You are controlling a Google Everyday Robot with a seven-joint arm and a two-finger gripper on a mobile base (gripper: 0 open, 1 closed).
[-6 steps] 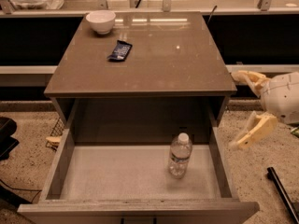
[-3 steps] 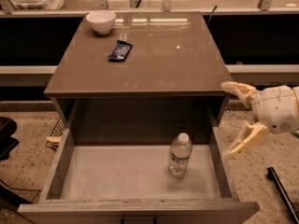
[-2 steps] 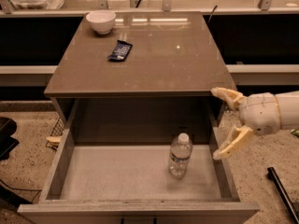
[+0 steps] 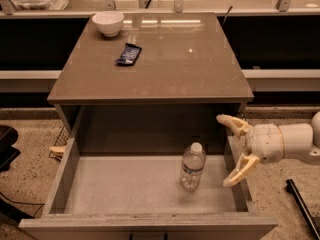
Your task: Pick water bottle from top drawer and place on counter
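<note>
The water bottle point(image 4: 192, 166) stands upright on the floor of the open top drawer point(image 4: 125, 186), right of its middle. It is clear with a white cap. My gripper point(image 4: 231, 151) is open, its two pale fingers spread wide, one above the other. It hovers over the drawer's right wall, just right of the bottle and not touching it. The counter point(image 4: 170, 69) is the glossy brown slab above the drawer.
A white bowl point(image 4: 108, 22) sits at the counter's back left and a dark snack packet point(image 4: 128, 54) lies in front of it. A black object point(image 4: 302, 206) lies on the speckled floor at the right. A shelf rail runs behind the counter.
My gripper has moved left from beside the cabinet toward the drawer's right wall and the bottle, staying open. The bottle has not moved.
</note>
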